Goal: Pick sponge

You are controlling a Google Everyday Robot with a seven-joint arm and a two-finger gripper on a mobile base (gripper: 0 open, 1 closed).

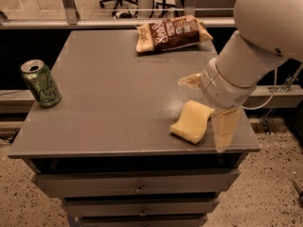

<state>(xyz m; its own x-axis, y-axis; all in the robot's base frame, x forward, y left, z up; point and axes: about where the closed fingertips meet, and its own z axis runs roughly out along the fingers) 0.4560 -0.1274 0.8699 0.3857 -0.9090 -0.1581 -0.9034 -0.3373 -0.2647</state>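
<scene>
Grey drawer cab. [94,182], speckled flr [28,200]

right of sponge [187,126]: taken by gripper [203,112], fingers spread, arm [246,56] above | left and front: open | centre of table [113,103]: bare | can [40,83] far left, bag [171,32] at back: well apart

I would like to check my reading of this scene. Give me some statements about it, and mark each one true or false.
1. The sponge lies near the front right corner of the table. True.
2. The can lies on its side. False: it stands upright near the left edge.
3. The bag is at the far edge, well apart from the can. True.
4. The gripper holds the sponge in the air. False: the sponge rests on the table, and the gripper is at it with its fingers open.
5. The can touches the sponge. False: they are on opposite sides of the table.
</scene>
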